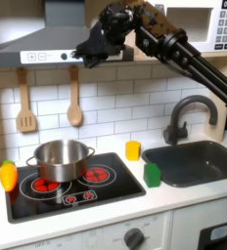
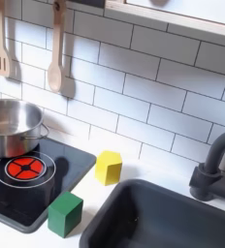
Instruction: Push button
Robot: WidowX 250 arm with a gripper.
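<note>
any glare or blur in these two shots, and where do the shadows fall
In the first exterior view the picture is soft overall, the hand up by the range hood slightly smeared, the pot catching highlights. In the second exterior view focus is a little sharper; the spoon casts a shadow on the tiles, and the yellow block shades the counter.

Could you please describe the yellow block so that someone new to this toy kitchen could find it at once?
Start at the black stovetop and the dark sink beside it. On the white counter strip between them, nearer the tiled wall, stands the yellow block. Its neighbour, the green block, sits closer to the counter's front edge, so colour and position tell them apart.
</note>
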